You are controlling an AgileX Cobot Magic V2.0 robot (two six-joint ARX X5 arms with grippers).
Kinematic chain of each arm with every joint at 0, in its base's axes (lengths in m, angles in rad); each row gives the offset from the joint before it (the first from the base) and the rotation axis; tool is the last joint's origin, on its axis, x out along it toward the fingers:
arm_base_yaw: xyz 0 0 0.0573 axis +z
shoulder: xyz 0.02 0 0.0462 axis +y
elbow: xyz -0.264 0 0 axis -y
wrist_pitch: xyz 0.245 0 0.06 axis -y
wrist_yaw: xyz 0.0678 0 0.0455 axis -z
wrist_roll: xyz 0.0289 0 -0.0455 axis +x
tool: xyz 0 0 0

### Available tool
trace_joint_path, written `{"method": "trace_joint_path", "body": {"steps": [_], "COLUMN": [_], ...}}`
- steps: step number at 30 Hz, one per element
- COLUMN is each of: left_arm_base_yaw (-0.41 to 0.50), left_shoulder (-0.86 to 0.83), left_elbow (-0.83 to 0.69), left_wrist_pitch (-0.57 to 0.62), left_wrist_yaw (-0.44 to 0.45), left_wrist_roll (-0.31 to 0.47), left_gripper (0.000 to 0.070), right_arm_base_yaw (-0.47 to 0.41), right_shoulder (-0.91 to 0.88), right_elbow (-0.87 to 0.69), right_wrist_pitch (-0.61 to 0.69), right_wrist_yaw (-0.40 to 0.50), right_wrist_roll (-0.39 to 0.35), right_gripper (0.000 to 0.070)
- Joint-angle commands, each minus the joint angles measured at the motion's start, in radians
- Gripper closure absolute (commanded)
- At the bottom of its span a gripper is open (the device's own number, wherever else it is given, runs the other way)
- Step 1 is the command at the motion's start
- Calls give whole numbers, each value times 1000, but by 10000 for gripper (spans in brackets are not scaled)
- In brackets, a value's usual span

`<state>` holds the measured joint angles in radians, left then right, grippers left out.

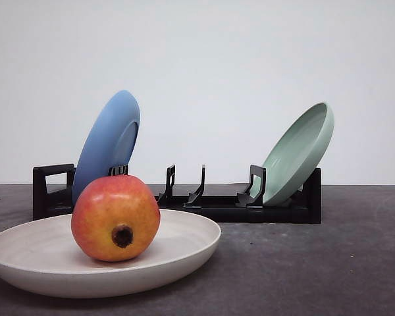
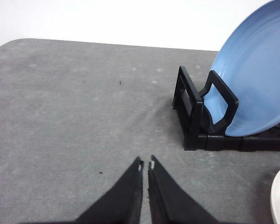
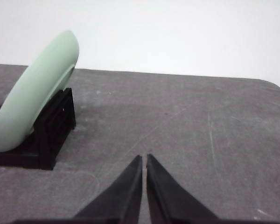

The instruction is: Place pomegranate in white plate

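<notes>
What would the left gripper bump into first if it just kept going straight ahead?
Probably nothing: ahead of the shut left gripper lies bare table up to its far edge. The rack with the blue plate sits off to one side, though depth is hard to judge.

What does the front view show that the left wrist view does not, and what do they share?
Front view alone: the pomegranate resting in the white plate, its dark calyx facing the camera, and the green plate leaning at the right end of the rack.

Left wrist view alone: the left gripper, its fingers closed with nothing between them, above bare grey table.

Shared: the blue plate standing tilted in the rack's left end, and the white plate, of which the wrist view catches just a bit of rim.
</notes>
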<state>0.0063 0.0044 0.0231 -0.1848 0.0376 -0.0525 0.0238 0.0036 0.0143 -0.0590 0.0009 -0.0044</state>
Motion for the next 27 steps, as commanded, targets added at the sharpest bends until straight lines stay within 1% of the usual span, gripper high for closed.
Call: {"method": "trace_joint_path", "body": {"steps": [1, 27], "left_arm_base_yaw": [2, 2], "left_shoulder": [0, 0], "left_elbow": [-11, -11], "left_wrist_pitch": [-2, -2], "left_wrist_yaw": [6, 6], "left_wrist_roll": [0, 0], "left_gripper": [700, 700], "right_arm_base_yaw": [0, 0], "right_shoulder": [0, 0], "right_elbow": [-4, -4], "right_wrist_pitch": [15, 15], "right_wrist_yaw": [0, 0], "right_wrist_roll": [-7, -7], "right_gripper": [689, 689]}}
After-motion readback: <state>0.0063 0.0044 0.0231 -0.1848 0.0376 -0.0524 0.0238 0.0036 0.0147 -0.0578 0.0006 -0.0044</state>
